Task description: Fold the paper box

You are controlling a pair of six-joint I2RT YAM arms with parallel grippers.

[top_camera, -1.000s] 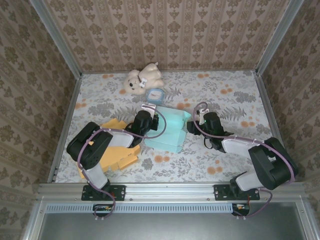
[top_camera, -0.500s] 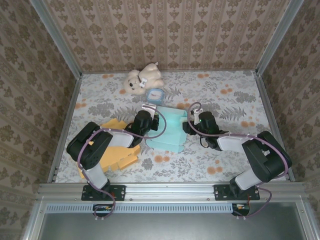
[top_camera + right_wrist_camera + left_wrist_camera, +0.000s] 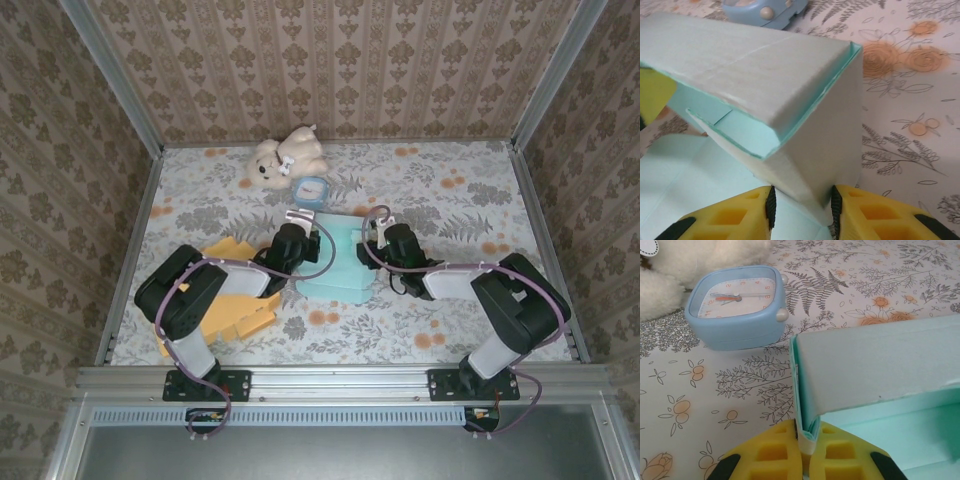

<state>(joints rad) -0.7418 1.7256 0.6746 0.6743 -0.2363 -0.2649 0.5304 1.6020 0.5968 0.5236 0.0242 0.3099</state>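
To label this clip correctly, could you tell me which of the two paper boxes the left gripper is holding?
The mint-green box, pinched by the left gripper; the orange box lies flat beneath the left arm.

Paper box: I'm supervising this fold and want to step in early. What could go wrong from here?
1. The left jaws pinch one thin wall of the paper box while the right jaws stand part open at a doubled corner. If the two arms pull against each other, the paper could tear or crease.
2. The blue alarm clock sits just beyond the box, so a push that way could knock it.
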